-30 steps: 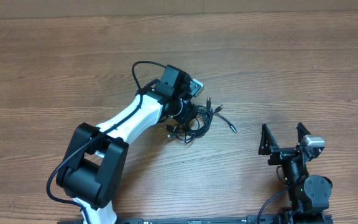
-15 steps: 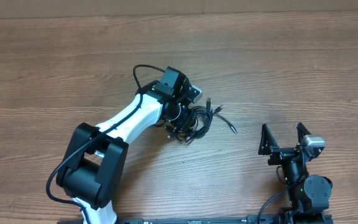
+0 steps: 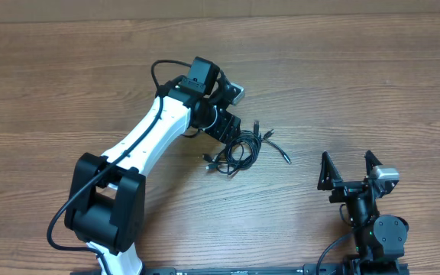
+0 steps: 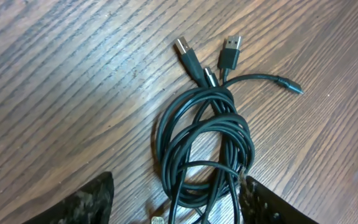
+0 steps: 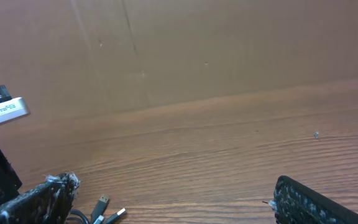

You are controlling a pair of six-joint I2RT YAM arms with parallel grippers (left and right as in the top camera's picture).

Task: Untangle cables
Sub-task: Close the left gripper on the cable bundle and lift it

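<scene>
A tangled bundle of black cables [image 3: 241, 149] lies on the wooden table, with plugs splayed to its right [image 3: 264, 131]. In the left wrist view the coil [image 4: 204, 137] sits between my fingers. Two USB plugs [image 4: 185, 53] and a thin plug [image 4: 288, 84] point away from it. My left gripper [image 3: 226, 131] [image 4: 179, 211] is open, just above the bundle's far-left edge, holding nothing. My right gripper [image 3: 348, 169] [image 5: 173, 208] is open and empty, raised at the right front, away from the cables. USB plugs [image 5: 102, 204] show at its lower left.
A brown cardboard wall [image 5: 179, 50] stands at the table's far edge. The left arm's white link [image 3: 151, 137] runs from the front left up to the bundle. Bare wood [image 3: 357, 84] surrounds the cables.
My left gripper has risen from the bundle, uncovering the cables. The bundle stays on the table. The right arm has not moved.
</scene>
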